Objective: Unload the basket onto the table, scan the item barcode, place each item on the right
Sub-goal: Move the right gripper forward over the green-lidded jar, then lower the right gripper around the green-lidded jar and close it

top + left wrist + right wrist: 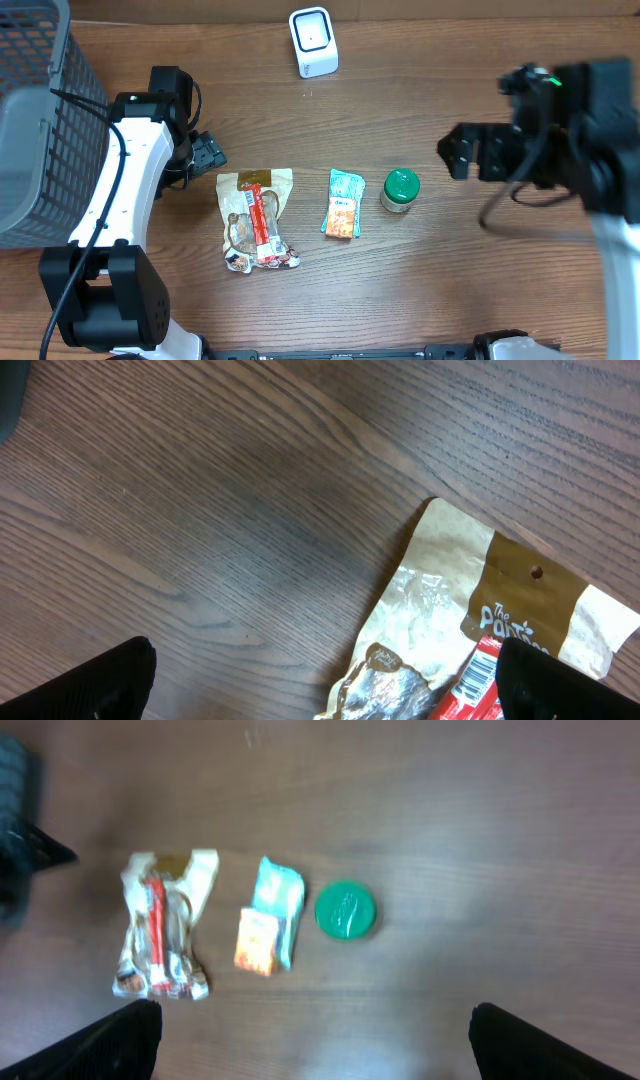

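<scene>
Three items lie in a row mid-table: a tan and clear snack bag (257, 220) with a red wrapper, a teal and orange packet (343, 203), and a green-lidded jar (400, 190). A white scanner (313, 41) stands at the far edge. My left gripper (205, 155) hovers open just left of the bag's top. In the left wrist view the bag (470, 610) lies under the right finger, and a barcode (478, 675) shows on the red wrapper. My right gripper (465, 152) hangs open to the right of the jar, holding nothing. The right wrist view is blurred; the jar (345, 910) lies far ahead.
A grey wire basket (35, 120) fills the left edge beside the left arm. Bare wood lies between the scanner and the items, and in front of the items.
</scene>
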Controlling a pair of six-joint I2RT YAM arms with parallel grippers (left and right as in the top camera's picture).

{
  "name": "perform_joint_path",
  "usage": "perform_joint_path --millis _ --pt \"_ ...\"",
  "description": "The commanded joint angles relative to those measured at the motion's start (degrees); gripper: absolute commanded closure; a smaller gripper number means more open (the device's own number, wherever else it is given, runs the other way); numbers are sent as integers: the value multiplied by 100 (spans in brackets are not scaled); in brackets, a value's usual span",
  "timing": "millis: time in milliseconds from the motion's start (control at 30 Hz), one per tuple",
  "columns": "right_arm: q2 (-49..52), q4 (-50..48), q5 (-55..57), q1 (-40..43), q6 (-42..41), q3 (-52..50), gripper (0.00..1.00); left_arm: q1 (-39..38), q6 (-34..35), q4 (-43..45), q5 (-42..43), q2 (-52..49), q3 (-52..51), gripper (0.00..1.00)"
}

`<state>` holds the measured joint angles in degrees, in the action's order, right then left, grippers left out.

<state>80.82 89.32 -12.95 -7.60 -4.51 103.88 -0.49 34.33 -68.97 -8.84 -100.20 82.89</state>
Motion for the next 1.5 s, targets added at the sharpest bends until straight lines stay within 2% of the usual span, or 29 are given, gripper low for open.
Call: perform_joint_path --millis 0,67,300,533,1000,1467 --pt "544 17 -345 0 -22 114 0 9 15 9 -31 20 79 0" --pt "881 57 -374 0 -24 111 0 11 15 9 -31 20 79 0" --pt "1827 293 -144 -22 -984 57 0 11 15 9 -31 20 79 0" --pt "2057 7 439 -214 -1650 -522 0 11 15 9 -31 20 79 0" --pt "2100 -1462 1187 -1021 -1676 -1797 0 11 15 9 -31 20 79 0" --pt "2107 -2857 1207 -1099 -1827 -2798 0 11 15 9 -31 20 79 0"
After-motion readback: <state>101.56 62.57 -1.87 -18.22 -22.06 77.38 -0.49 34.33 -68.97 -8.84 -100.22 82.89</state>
